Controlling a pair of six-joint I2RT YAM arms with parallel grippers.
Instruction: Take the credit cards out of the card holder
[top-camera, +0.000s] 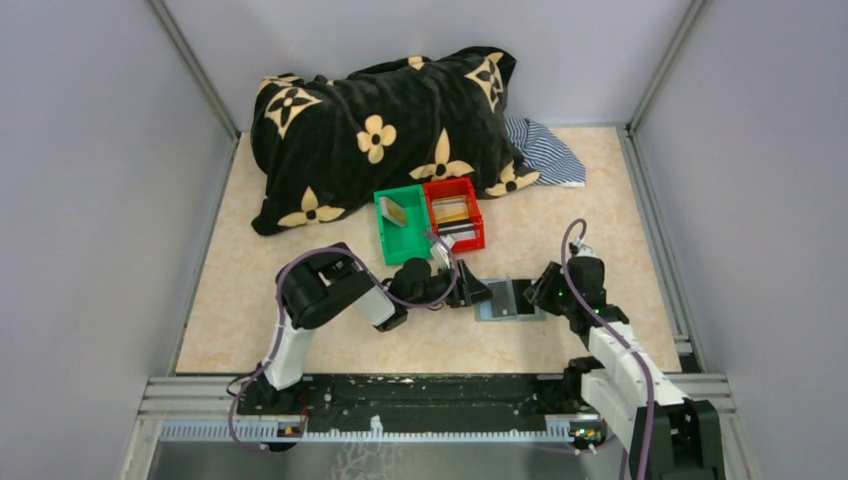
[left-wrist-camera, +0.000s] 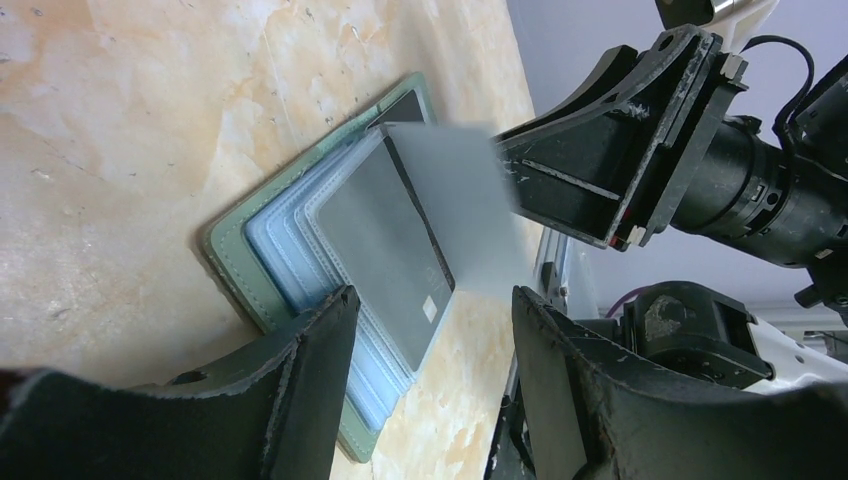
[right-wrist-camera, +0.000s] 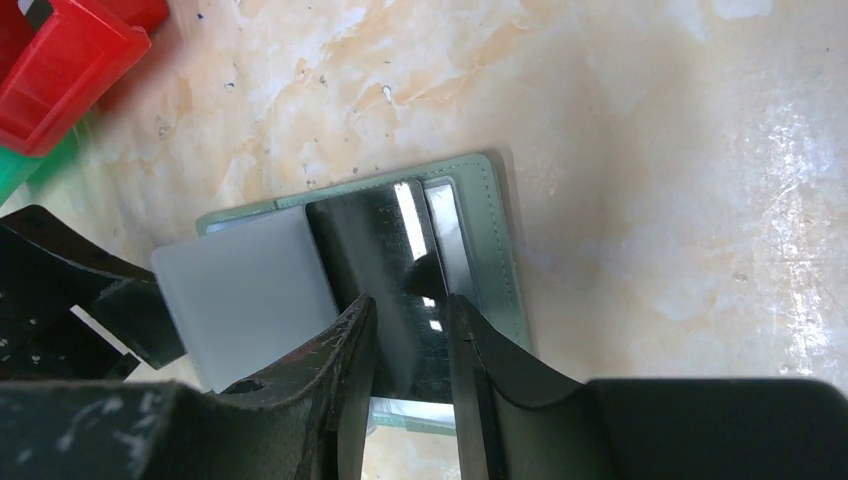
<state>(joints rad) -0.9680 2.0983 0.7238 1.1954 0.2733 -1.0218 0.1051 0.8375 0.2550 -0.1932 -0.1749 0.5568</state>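
Observation:
The card holder (top-camera: 497, 300) lies open on the table between my grippers, green-edged (left-wrist-camera: 235, 270) with blue pockets, and also shows in the right wrist view (right-wrist-camera: 495, 230). A dark card (left-wrist-camera: 385, 240) lies on it, partly out of a pocket (right-wrist-camera: 370, 250). A pale grey leaf of the holder stands tilted up, blurred, against the outer side of my right gripper's fingers (left-wrist-camera: 600, 140). My right gripper (right-wrist-camera: 410, 305) points down onto the dark card, jaws a narrow gap apart with nothing between them. My left gripper (left-wrist-camera: 430, 320) is open and empty just left of the holder.
A green bin (top-camera: 400, 225) holding a tan card and a red bin (top-camera: 455, 215) holding several cards stand just behind the holder. A black flowered blanket (top-camera: 380, 130) and a striped cloth (top-camera: 545, 150) lie at the back. The red bin (right-wrist-camera: 60, 60) shows at upper left in the right wrist view.

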